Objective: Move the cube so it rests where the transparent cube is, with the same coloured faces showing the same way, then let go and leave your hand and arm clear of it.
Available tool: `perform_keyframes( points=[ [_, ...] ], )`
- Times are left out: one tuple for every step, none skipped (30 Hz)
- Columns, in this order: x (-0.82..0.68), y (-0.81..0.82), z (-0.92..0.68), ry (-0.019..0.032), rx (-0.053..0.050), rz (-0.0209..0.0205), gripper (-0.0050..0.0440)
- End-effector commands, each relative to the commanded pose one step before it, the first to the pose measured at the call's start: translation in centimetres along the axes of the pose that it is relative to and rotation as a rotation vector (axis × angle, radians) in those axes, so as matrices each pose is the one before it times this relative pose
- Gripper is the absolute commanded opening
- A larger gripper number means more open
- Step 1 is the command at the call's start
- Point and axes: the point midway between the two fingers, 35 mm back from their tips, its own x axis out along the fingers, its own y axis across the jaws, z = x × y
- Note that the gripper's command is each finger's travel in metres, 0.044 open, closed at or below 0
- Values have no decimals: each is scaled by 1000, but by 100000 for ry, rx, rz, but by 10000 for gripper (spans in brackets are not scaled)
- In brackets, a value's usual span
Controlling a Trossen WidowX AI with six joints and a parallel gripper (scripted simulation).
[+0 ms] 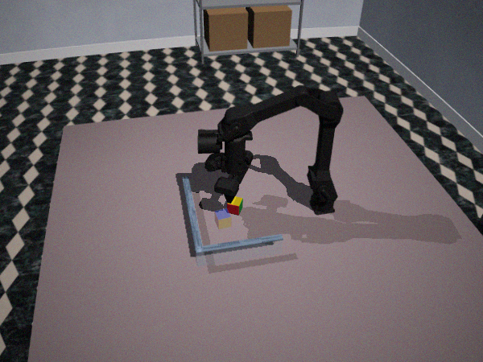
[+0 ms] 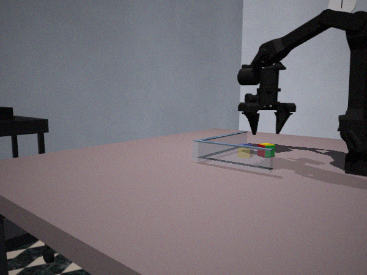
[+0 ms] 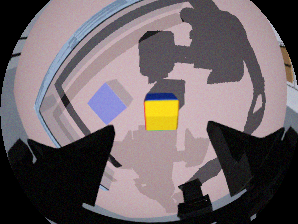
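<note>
Jaws fully spread, holding nothing, poised above cube (image 2: 265, 150), touching nothing.

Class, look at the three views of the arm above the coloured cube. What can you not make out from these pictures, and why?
- Coloured cube, top view: its upper face is partly hidden by the gripper.
- Transparent cube, wrist view: only its blue top shows; side colours are unseen.
- Arm's base, exterior view: cut off by the right edge.
- Cube's underside: hidden in every view against the table.
</note>
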Motion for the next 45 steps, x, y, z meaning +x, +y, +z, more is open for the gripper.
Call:
perform_keyframes(
  points=[
    [507, -9, 78, -1119, 279, 185, 440],
    [163, 2, 5, 0, 0, 0, 440],
    [163, 2, 4, 0, 0, 0, 440],
    [163, 1, 3, 0, 0, 0, 440],
    [163, 1, 2, 1, 0, 0, 440],
    [163, 1, 1, 1, 0, 0, 440],
    [0, 0, 0, 0, 0, 0, 440],
    [0, 0, 0, 0, 0, 0, 440],
    [163, 0, 0, 1, 0, 0, 440],
    [163, 0, -1, 1, 0, 0, 440],
    [163, -1, -2, 1, 0, 0, 440],
    [163, -1, -3, 1, 0, 0, 440],
    [163, -1, -4, 1, 0, 0, 440],
    [163, -2, -5, 1, 0, 0, 440],
    [163, -2, -6, 1, 0, 0, 440],
    [163, -2, -7, 1, 0, 0, 440],
    [163, -3, -8, 1, 0, 0, 440],
    [163, -3, -9, 1, 0, 0, 440],
    [163, -4, -10, 1, 0, 0, 440],
    [163, -4, -11, 2, 0, 0, 440],
    [163, -4, -12, 2, 0, -1, 440],
    [163, -5, -13, 2, 0, -1, 440],
    [163, -5, -14, 2, 0, -1, 440],
    [0, 0, 0, 0, 0, 0, 440],
    [0, 0, 0, 0, 0, 0, 440],
    [162, -6, -15, 2, 0, -1, 440],
    [162, -6, -16, 2, 0, -1, 440],
    [162, -6, -17, 2, 0, -1, 440],
    [131, -5, -15, 2, 0, -1, 440],
    [79, -3, -9, 1, 0, 0, 440],
    [26, -1, -3, 0, 0, 0, 440],
    [0, 0, 0, 0, 0, 0, 416],
    [0, 0, 0, 0, 0, 0, 392],
    [0, 0, 0, 0, 0, 0, 368],
    [0, 0, 0, 0, 0, 0, 344],
    [0, 0, 0, 0, 0, 0, 320],
    [0, 0, 0, 0, 0, 0, 296],
    [0, 0, 0, 0, 0, 0, 272],
    [0, 0, 0, 0, 0, 0, 248],
    [0, 0, 0, 0, 0, 0, 248],
    [0, 0, 0, 0, 0, 0, 248],
    [0, 0, 0, 0, 0, 0, 248],
    [0, 0, 0, 0, 0, 0, 241],
    [0, 0, 0, 0, 0, 0, 235],
    [0, 0, 0, 0, 0, 0, 228]
  ],
)
